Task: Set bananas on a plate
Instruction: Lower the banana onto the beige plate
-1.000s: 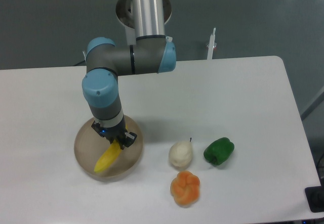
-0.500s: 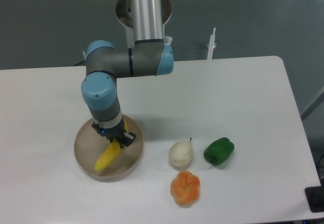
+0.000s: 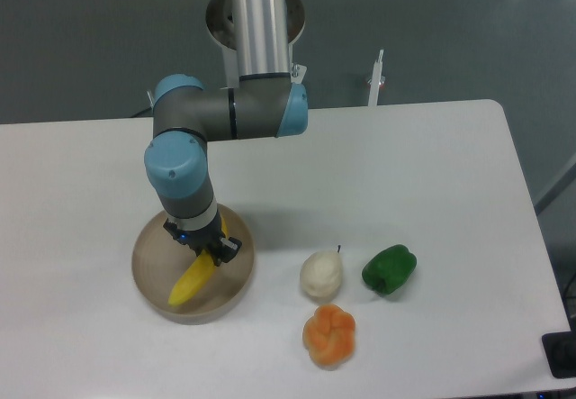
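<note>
The yellow banana (image 3: 191, 280) lies on the round beige-grey plate (image 3: 148, 255) at the front left of the table, its lower end pointing to the front left. My gripper (image 3: 207, 248) is directly above the plate, and its dark fingers are closed around the banana's middle. The arm's blue wrist hides the far part of the plate and the banana's top tip.
A white pear-shaped fruit (image 3: 320, 274), a green pepper (image 3: 389, 268) and an orange lobed fruit (image 3: 329, 334) sit together to the right of the plate. A thin white post (image 3: 375, 81) stands at the table's back edge.
The gripper and the banana stayed almost still. Everything else is unchanged.
</note>
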